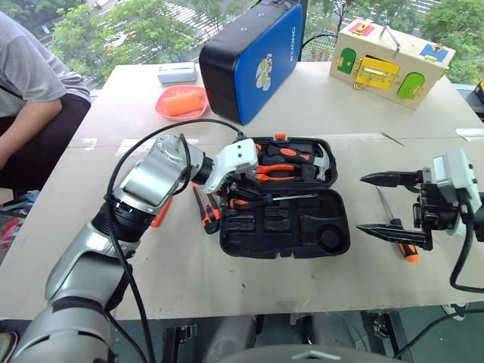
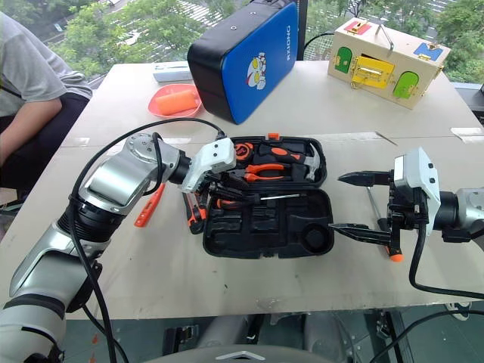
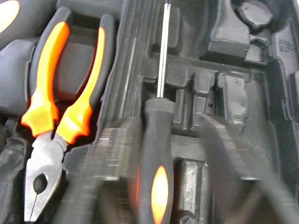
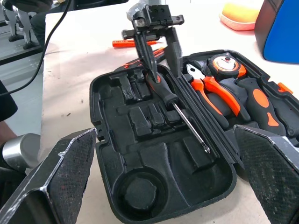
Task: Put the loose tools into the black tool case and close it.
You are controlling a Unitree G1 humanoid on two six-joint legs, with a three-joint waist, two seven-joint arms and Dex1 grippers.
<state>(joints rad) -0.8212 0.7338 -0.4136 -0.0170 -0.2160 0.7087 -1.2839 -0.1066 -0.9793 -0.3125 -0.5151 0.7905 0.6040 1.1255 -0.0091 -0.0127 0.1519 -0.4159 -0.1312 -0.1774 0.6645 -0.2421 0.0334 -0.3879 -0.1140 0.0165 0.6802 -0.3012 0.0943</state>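
On the table (image 1: pixel 318 295) the black tool case (image 1: pixel 302 227) lies open — left claw (image 4: pixel 159 53) seemingly astride a screwdriver (image 4: pixel 163 91), right claw (image 1: pixel 386 204) spread.

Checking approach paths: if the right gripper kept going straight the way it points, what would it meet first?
Probably the black tool case: the right gripper, jaws wide, points toward its open near half; depth is uncertain.

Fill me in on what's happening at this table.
A two-armed robot is packing loose tools into an open black tool case. Its left claw has a black-and-orange screwdriver between its fingers, the tool lying along the case near the hinge. The right claw hangs open beside the case, above another screwdriver on the table. A slim orange screwdriver and a utility knife lie left of the case. Pliers and a hammer sit in the lid.
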